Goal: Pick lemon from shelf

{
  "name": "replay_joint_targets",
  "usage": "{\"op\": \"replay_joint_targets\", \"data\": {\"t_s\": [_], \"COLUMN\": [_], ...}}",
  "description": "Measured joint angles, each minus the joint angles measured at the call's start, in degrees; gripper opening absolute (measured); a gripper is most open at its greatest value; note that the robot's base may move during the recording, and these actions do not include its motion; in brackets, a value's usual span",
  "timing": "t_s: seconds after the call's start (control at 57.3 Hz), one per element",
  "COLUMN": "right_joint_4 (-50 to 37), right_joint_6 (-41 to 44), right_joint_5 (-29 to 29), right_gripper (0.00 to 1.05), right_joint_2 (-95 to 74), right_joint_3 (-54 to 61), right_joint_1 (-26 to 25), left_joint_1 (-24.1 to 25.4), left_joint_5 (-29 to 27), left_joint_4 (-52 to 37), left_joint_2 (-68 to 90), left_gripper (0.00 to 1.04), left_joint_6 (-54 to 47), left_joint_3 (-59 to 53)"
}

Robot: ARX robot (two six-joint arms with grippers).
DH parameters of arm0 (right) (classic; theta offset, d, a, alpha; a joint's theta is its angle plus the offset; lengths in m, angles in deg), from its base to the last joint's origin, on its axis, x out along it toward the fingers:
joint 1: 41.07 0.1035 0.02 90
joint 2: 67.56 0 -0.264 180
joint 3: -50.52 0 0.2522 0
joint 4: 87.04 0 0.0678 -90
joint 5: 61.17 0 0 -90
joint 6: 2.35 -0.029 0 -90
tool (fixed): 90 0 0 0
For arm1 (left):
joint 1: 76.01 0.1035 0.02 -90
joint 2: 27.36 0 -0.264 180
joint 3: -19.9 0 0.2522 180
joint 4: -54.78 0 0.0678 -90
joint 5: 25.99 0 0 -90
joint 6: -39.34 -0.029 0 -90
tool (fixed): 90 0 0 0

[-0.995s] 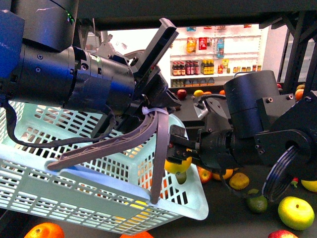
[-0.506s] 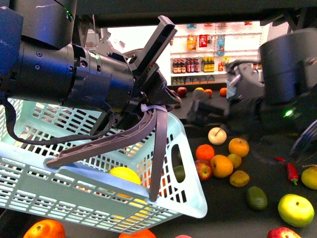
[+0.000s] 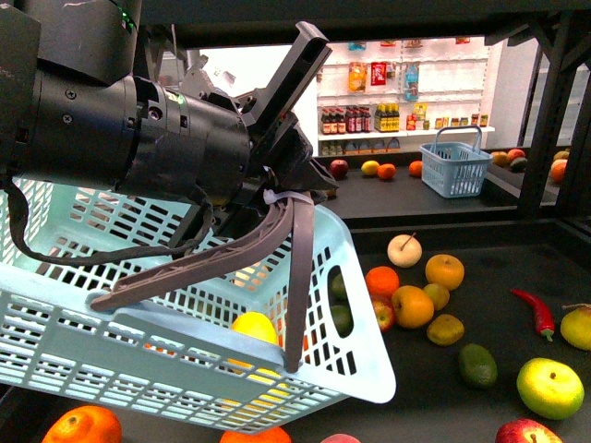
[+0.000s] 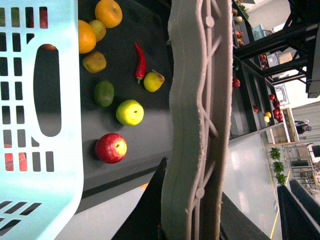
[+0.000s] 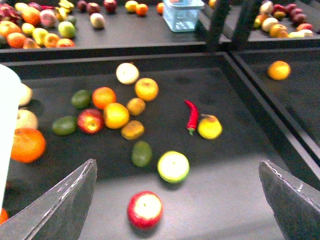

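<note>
White shelves of bottles stand brightly lit at the back, over a pale, glossy floor.

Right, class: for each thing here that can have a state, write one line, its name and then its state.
basket: tilted, hanging from its handle.
basket handle: raised, clamped in the left gripper.
left gripper: shut on the basket handle.
right gripper: open, empty.
lemon: lying inside the basket, not gripped.
shelf: tray holding loose fruit.
</note>
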Motion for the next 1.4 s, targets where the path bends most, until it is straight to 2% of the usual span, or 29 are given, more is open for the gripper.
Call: {"op": "replay_joint_targets", "data": {"t_s": [0.087,0.157,0.21,0.245,0.297,0.349,0.768,1.327,1.397], "right_joint_4": [6.4,12.41,14.86,12.5,14.25,15.21,14.6,14.08,14.08], "right_joint_6": [0.7,1.95,1.62,0.98,0.46,0.26,0.0,-0.26,-0.26], "right_joint_5": [3.61,8.0,7.32,0.02,-7.32,-11.96,-13.09,-13.14,-13.16], "right_gripper": [0.97,0.97,0.96,0.89,0.81,0.73,0.02,0.03,0.13], "right_joint_2": [11.37,22.88,28.96,33.79,40.13,45.44,51.6,54.88,54.88], "right_joint_3": [5.07,8.85,10.75,13.2,15.5,18.14,23.89,26.97,26.97], "right_joint_1": [0.66,3.13,3.56,1.92,0.55,0.24,-0.02,-0.09,-0.09], "left_joint_1": [0.0,0.0,0.0,0.0,0.0,-0.09,-0.11,-0.11,-0.11], "left_joint_5": [-0.04,-0.02,-0.04,-0.02,0.02,0.09,-0.04,-0.02,-0.02], "left_joint_4": [0.0,0.0,0.0,0.0,0.0,0.0,0.0,0.0,0.0], "left_joint_2": [0.0,0.0,0.0,0.0,0.0,0.0,0.0,0.0,0.0], "left_gripper": [0.1,0.1,0.1,0.1,0.1,0.1,0.1,0.1,0.1], "left_joint_6": [-0.04,-0.02,0.0,0.0,0.0,-0.07,-0.02,-0.02,-0.02], "left_joint_3": [0.0,0.0,0.02,0.0,0.02,0.0,0.02,0.0,0.02]}}
